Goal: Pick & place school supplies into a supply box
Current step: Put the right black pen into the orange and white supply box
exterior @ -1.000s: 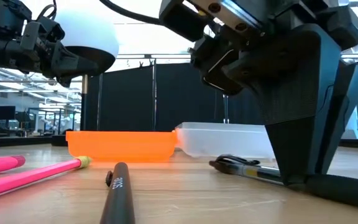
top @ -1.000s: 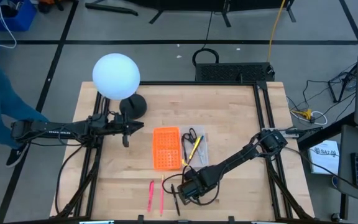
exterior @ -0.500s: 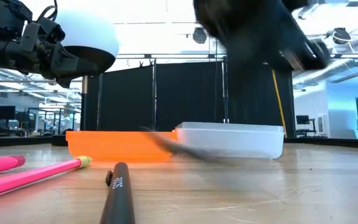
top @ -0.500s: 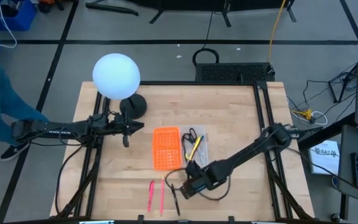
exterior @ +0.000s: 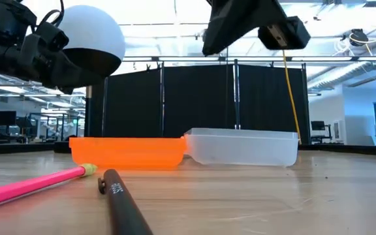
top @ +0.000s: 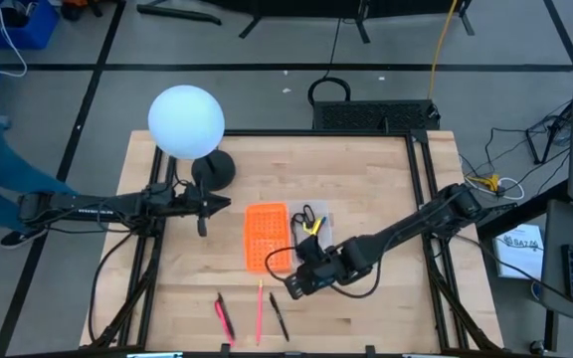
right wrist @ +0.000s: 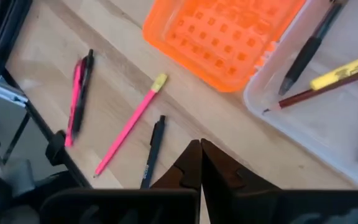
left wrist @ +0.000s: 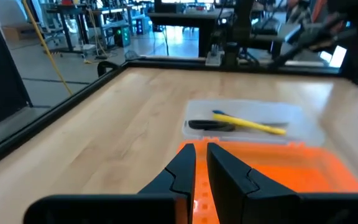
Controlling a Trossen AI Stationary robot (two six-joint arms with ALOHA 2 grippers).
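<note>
Wooden table point(top: 366, 189) from above: right gripper point(top: 291, 286), shut and empty, hangs beside the clear-and-orange plastic supply box point(top: 288, 237), with several pens already inside. Its wrist view shows a pink pencil point(right wrist: 128, 124), black pen point(right wrist: 151, 152) and pink-black pair point(right wrist: 79, 96) below, unpacked. Left gripper point(left wrist: 201, 165), narrowly parted, idles before the box.

Right arm reaches diagonally inward, its tool point(top: 296, 282) closed and raised; left arm extends level, tool point(top: 201, 225) nearly closed.

Supply box point(top: 286, 237) lies open; three pens point(top: 259, 313) lie beside it.
</note>
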